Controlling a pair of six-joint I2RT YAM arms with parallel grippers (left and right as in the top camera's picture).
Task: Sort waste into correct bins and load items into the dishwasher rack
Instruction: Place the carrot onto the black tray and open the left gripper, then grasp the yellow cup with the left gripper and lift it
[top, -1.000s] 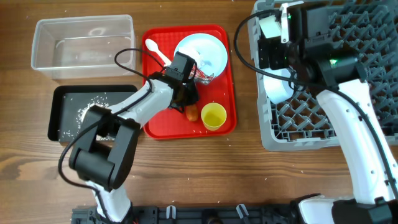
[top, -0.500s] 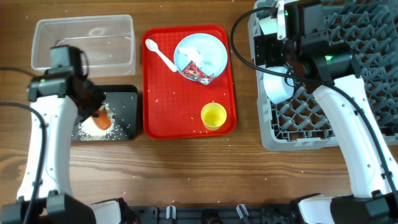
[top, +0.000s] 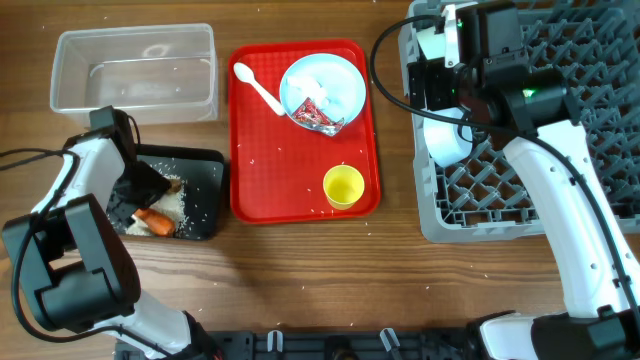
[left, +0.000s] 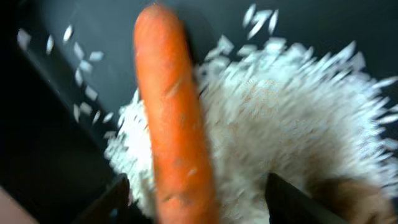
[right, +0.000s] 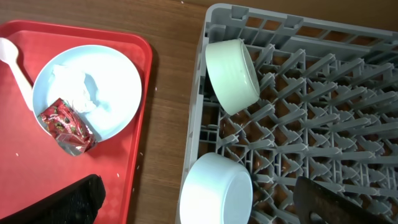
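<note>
The orange carrot (left: 174, 124) lies on the white rice (left: 280, 106) in the black tray (top: 205, 160), with a small brown lump (left: 351, 196) beside it. My left gripper (left: 199, 199) is open just above the carrot, one finger on each side; it also shows in the overhead view (top: 135, 187). My right gripper (right: 199, 199) is open over a pale bowl (right: 214, 190) at the left edge of the grey rack (right: 323, 93). A second bowl (right: 231, 74) stands on edge further back. The blue plate (top: 345, 85) holds the tissue (top: 320, 82) and the red wrapper (top: 318, 115).
The flat red tray (top: 280, 170) carries the plate, the white spoon (top: 255, 88) and the yellow cup (top: 343, 187). The clear tub (top: 62, 70) stands behind the black tray. A few rice grains lie on the red tray and the wooden table.
My left arm carried the carrot from the red tray to the black tray and let it go onto the rice. The right arm has hardly moved.
</note>
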